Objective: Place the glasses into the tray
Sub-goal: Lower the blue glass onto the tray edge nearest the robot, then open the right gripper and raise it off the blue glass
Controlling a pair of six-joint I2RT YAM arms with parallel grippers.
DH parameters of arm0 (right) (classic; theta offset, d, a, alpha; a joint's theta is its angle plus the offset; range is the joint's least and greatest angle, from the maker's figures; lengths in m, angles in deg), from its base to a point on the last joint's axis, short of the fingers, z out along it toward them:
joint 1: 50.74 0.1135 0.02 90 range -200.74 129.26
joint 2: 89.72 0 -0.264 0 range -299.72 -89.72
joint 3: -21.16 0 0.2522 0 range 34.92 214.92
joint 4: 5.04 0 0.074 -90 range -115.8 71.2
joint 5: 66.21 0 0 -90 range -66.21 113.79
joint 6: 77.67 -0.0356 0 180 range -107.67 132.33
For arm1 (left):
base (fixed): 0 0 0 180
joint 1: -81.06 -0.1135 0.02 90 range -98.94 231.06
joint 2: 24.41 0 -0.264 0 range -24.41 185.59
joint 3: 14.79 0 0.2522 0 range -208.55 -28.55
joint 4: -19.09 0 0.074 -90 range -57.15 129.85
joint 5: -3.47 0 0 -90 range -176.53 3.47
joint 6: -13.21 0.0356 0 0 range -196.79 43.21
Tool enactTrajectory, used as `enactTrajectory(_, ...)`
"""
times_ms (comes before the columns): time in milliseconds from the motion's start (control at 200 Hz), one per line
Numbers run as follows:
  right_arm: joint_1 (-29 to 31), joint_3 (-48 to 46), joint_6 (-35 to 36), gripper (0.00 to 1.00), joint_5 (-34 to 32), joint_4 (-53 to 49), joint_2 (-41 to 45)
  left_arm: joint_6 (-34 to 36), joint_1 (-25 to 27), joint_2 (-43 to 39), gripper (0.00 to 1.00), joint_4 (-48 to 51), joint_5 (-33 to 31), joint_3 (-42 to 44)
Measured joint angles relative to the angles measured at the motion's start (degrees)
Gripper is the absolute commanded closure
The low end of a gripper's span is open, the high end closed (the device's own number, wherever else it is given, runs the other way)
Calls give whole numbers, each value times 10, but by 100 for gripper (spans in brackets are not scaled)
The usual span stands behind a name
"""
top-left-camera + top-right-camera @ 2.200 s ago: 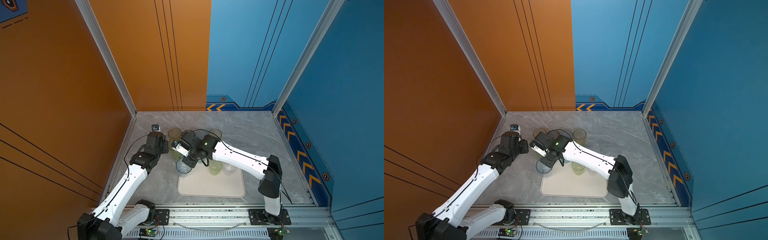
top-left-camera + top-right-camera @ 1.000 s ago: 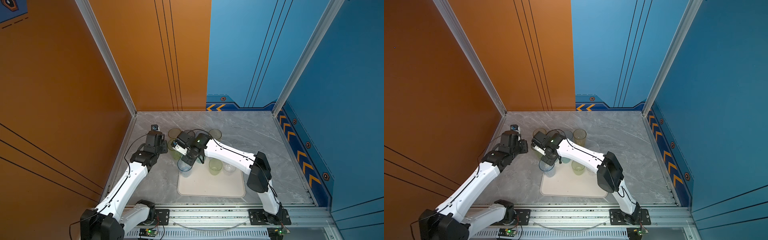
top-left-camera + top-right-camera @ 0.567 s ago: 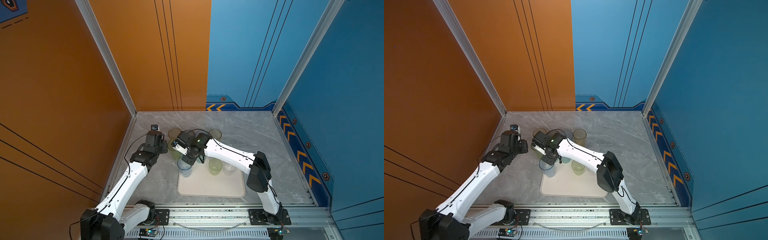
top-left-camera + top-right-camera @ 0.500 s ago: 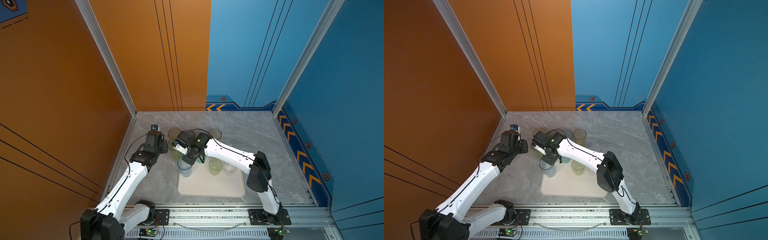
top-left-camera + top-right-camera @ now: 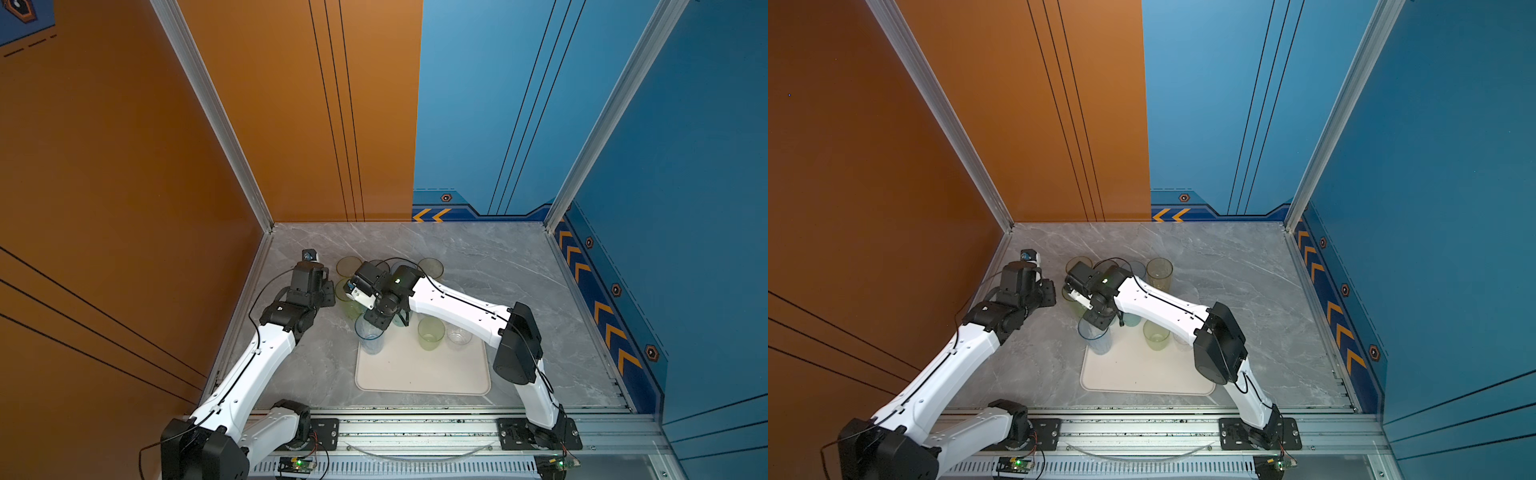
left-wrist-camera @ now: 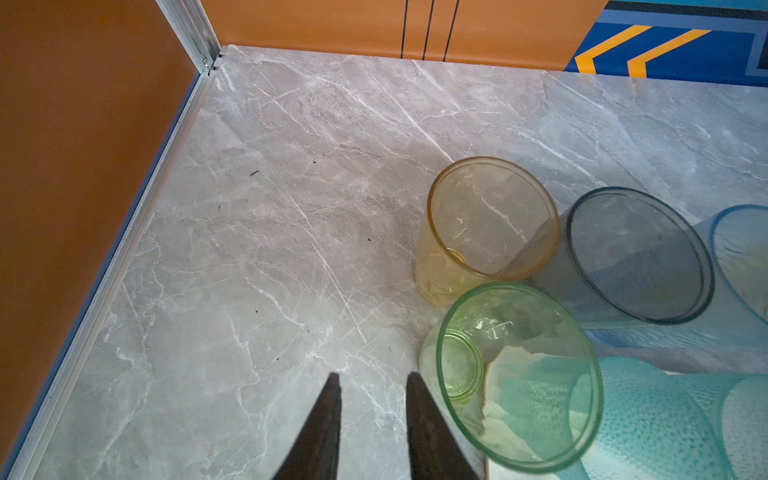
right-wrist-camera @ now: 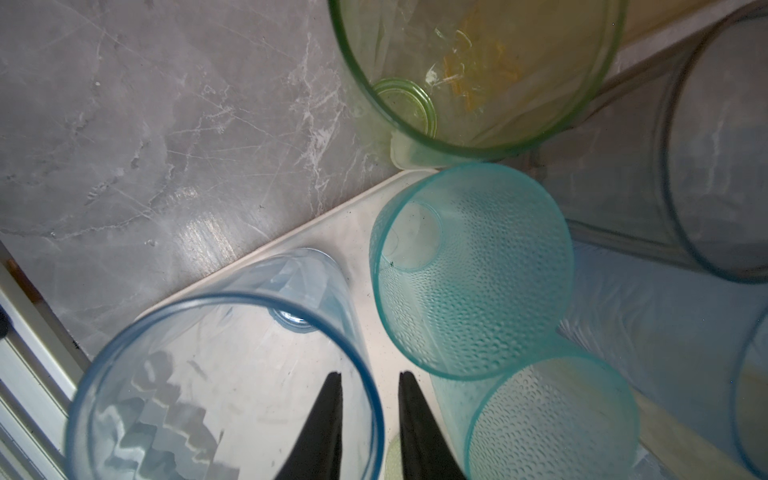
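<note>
— Two narrow gaps, then?
— Yes: left gripper [image 6: 372,378] holds nothing, off the tray [image 5: 419,374]; right gripper [image 7: 368,376] loosely straddles the rim (no pinch) of the blue tumbler [image 5: 370,343], in the tray's far-left corner.

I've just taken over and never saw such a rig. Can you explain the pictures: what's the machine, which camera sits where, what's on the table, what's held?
It's a left arm and a right arm, white, at a grey table. Both top views look down from one camera head above; each wrist view rides on an arm, looking past its tool. On the tray stand a blue glass, a pale green glass, a clear glass and a teal glass. Others, like a yellow glass, wait off it. The left tool is open and empty. The right tool is open, its fingers either side of the blue glass's rim, not pinching. Nothing is held.
</note>
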Motion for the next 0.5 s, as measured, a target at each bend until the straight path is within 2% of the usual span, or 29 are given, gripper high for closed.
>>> enactTrajectory(501,-9,0,0,75,19,0,40,0,0,0,71,0,0,0)
